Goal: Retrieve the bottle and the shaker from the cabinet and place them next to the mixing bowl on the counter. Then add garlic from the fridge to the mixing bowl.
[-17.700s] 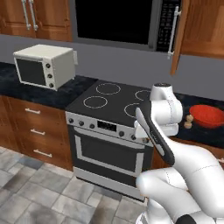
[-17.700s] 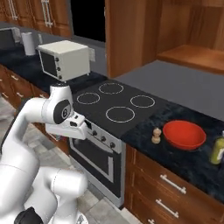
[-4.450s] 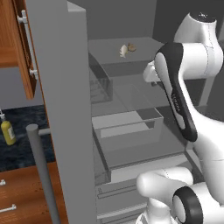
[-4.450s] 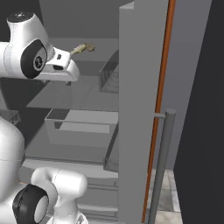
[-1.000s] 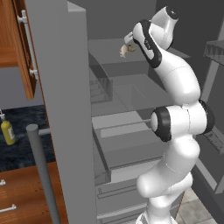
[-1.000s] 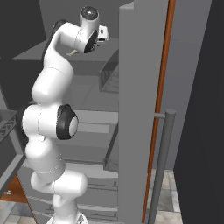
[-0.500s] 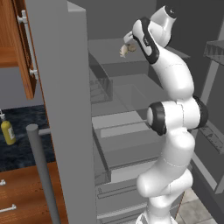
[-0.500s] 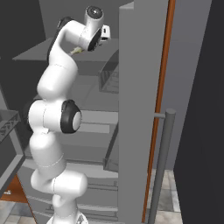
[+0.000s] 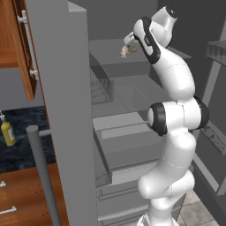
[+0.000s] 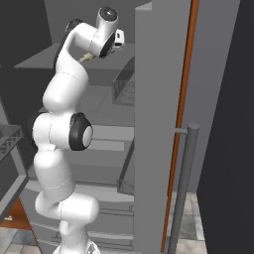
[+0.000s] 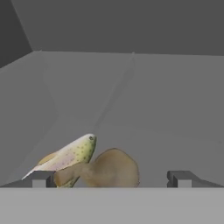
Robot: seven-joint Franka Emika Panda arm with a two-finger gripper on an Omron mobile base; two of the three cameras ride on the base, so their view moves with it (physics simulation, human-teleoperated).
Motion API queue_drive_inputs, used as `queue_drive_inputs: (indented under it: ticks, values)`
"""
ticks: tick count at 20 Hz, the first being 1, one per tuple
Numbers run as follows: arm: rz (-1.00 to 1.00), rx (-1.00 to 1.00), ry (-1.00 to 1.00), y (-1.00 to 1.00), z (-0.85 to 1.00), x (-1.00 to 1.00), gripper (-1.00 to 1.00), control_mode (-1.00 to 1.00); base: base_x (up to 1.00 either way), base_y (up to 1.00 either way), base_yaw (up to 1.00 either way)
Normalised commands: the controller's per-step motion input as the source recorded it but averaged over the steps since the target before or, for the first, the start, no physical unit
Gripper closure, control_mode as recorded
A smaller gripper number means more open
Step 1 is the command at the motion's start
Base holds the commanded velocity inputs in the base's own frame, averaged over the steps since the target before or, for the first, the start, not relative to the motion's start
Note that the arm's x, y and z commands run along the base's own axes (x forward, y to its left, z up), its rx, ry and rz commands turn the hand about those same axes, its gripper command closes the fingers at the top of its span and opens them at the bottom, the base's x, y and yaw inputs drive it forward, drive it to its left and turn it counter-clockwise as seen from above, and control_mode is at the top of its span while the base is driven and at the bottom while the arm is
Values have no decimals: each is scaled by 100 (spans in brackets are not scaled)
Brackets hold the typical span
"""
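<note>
A tan garlic bulb [image 11: 113, 168] lies on the fridge's top shelf [image 11: 166, 131], touching a speckled fish [image 11: 70, 154] on its left. My gripper [image 11: 111, 179] is open, level with the shelf, and the bulb sits between its fingertips [image 11: 41, 178] without being gripped. From the left base view the raised arm reaches up to the garlic [image 9: 125, 51], with the gripper [image 9: 129, 45] right at it. The fish [image 10: 85, 58] peeks out beside the arm in the right base view. A yellow bottle [image 9: 7, 133] stands on the dark counter at the left. The shaker and the mixing bowl are out of view.
The open fridge door [image 9: 66, 110] with its grey bar handle [image 9: 42, 176] stands close on the arm's left. Clear bins and drawers [image 9: 123, 132] fill the fridge below the top shelf. A wooden cabinet door [image 9: 17, 44] hangs open above the counter.
The arm's middle joints have shifted slightly while the hand stays at the garlic on the top shelf. The jaws remain open.
</note>
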Motion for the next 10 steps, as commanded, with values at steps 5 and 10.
queue_drive_inputs:
  ticks: [5, 10]
  values:
    - [0, 0, 0, 9, -26, 0, -100, -100, 0, 0, 0]
    - [2, 0, 0, 1, -13, 14, -100, -100, 0, 0, 0]
